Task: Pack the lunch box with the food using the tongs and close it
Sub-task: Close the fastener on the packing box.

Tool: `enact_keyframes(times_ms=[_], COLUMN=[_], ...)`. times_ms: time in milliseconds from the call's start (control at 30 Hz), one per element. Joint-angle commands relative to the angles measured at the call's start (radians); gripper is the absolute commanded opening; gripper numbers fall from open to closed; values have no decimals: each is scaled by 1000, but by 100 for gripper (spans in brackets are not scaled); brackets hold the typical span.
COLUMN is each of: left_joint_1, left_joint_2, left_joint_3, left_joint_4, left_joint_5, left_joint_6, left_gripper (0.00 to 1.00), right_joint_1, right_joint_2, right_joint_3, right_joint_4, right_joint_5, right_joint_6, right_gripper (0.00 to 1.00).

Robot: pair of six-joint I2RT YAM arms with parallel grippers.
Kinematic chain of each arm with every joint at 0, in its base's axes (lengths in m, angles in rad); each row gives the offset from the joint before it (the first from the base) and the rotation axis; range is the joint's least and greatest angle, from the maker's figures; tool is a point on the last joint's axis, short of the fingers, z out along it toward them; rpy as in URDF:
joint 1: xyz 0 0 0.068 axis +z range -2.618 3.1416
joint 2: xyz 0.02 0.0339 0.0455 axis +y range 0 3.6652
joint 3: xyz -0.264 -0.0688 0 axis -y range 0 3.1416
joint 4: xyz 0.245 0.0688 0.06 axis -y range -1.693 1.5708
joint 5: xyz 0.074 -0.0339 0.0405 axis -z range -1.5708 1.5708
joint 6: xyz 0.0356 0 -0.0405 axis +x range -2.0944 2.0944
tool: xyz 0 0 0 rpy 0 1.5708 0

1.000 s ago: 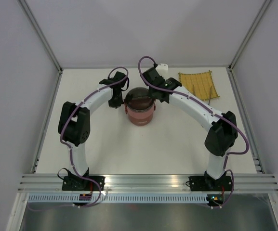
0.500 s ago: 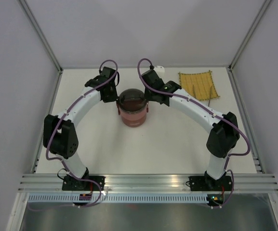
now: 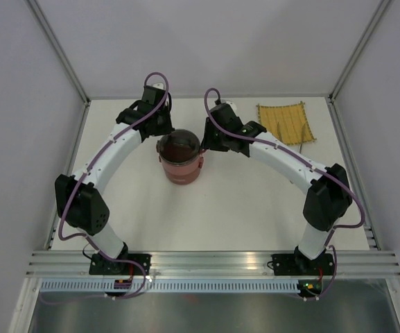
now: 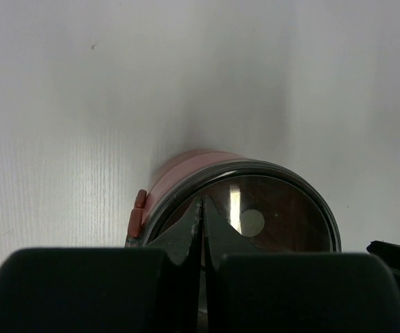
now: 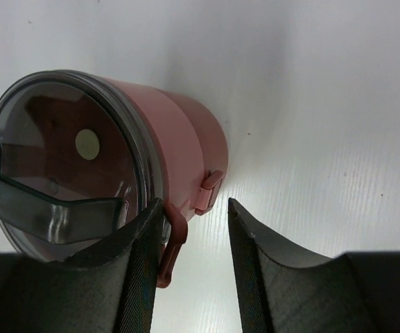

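At the near edge of the counter [image 3: 255, 208] both arm bases are fixed to a metal rail [image 3: 213, 258]. From there the left arm [image 3: 109, 156] and the right arm [image 3: 283, 156] are bent inward in two arcs that meet near the middle.

The lunch box [image 3: 180, 163] is found there, slightly left of centre. It stands upright with its two pink-red tiers stacked and a dark lid [image 5: 54, 132] seated on top. A small pale knob [image 4: 252, 222] is seen at the lid's centre, and a dark grey bar [image 5: 47, 205] lies across the lid in the right wrist view.

The right fingers [image 5: 148, 236] are placed at the box's right side and are held apart, with nothing gripped. One finger lies against the wall just under the lid rim, while the other stands clear over bare counter. A red clasp [image 5: 208, 191] on the box's side is seen in the gap between them.

The left fingers [image 4: 201, 222] are pressed together with nothing between them. Their tips are set over the lid's rim on the far left side of the box; whether the rim is touched cannot be told. A second red clasp [image 4: 138, 211] is seen on the wall beside them.

Farthest back, a yellow woven mat [image 3: 285, 123] lies flat near the far right corner, well apart from the box.
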Motion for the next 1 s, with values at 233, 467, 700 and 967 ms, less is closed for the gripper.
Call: enact_keyframes(times_ms=[233,467,700,967], left_joint_1=[-67,-101,-110,-112], left_joint_2=[15,53,34,20], left_joint_3=[-15,-32,-78,-116], left_joint_4=[-38,-32,-34,-25], left_joint_5=[-123,-150,-162,-148], left_joint_6=[51,59,54,51], left_gripper=[4,3,3,3], right_joint_1=[-90,-79,-56,-90], right_joint_2=[-141,-177,-186,-158], right_joint_3=[-194,-319,-146,114], right_joint_4=[-70,99,13,-317], right_joint_5=[-39,-75,59,194], right_joint_6=[41,21,-57,-88], right_gripper=[37,29,60,69])
